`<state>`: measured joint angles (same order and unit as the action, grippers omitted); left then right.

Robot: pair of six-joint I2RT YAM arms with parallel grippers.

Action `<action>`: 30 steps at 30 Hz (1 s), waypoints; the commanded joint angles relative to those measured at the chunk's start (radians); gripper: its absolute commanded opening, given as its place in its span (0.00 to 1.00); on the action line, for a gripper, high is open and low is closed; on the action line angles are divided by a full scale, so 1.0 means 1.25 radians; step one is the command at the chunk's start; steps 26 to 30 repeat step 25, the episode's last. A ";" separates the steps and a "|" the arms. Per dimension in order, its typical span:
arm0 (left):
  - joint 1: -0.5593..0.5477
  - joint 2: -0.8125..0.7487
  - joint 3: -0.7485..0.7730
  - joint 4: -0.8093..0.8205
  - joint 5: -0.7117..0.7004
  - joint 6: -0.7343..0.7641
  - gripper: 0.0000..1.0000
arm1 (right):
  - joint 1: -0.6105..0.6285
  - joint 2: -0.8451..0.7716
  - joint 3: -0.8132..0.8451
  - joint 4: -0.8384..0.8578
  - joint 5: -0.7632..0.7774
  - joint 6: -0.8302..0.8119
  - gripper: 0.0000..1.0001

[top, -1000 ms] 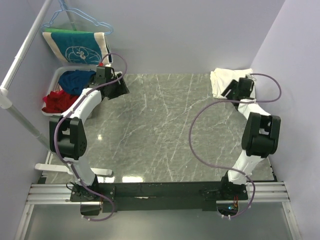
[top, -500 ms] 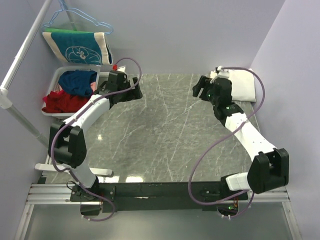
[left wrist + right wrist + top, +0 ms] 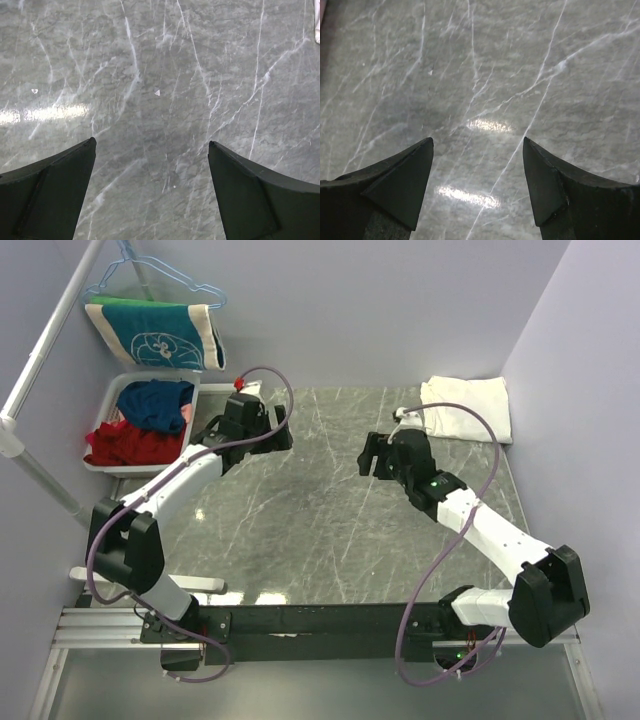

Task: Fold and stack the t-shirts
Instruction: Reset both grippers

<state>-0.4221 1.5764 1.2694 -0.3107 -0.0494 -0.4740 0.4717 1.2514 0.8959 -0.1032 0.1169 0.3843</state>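
High fixed view over the whole table (image 3: pixel 300 530) — both wrist views close above it, downward.

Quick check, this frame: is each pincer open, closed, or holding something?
Left pincer: open, holding nothing.
Right pincer: open, holding nothing.

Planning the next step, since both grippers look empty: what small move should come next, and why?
Probably swing the left gripper toward the basket to pick a tee there. It and the right gripper hang open and empty over bare table, and a folded shirt already lies at the far right.
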 commanded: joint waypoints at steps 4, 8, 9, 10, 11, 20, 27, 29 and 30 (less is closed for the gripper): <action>-0.017 -0.066 -0.021 0.037 -0.057 -0.005 0.99 | 0.051 -0.032 -0.009 -0.011 0.046 0.010 0.79; -0.021 -0.076 -0.026 0.039 -0.073 0.001 1.00 | 0.060 -0.030 -0.003 -0.014 0.055 0.005 0.79; -0.022 -0.076 -0.028 0.039 -0.073 0.002 1.00 | 0.061 -0.028 0.001 -0.014 0.055 0.004 0.79; -0.022 -0.077 -0.026 0.039 -0.075 0.004 1.00 | 0.063 -0.026 0.004 -0.014 0.056 0.005 0.79; -0.023 -0.079 -0.026 0.038 -0.078 0.004 0.99 | 0.066 -0.023 0.005 -0.014 0.054 0.005 0.79; -0.027 -0.085 -0.029 0.037 -0.098 0.016 1.00 | 0.069 0.003 0.022 -0.012 0.050 0.002 0.79; -0.032 -0.087 -0.023 0.031 -0.136 0.022 0.99 | 0.072 0.019 0.026 -0.010 0.050 0.002 0.79; -0.032 -0.087 -0.023 0.031 -0.136 0.022 0.99 | 0.072 0.019 0.026 -0.010 0.050 0.002 0.79; -0.032 -0.087 -0.023 0.031 -0.136 0.022 0.99 | 0.072 0.019 0.026 -0.010 0.050 0.002 0.79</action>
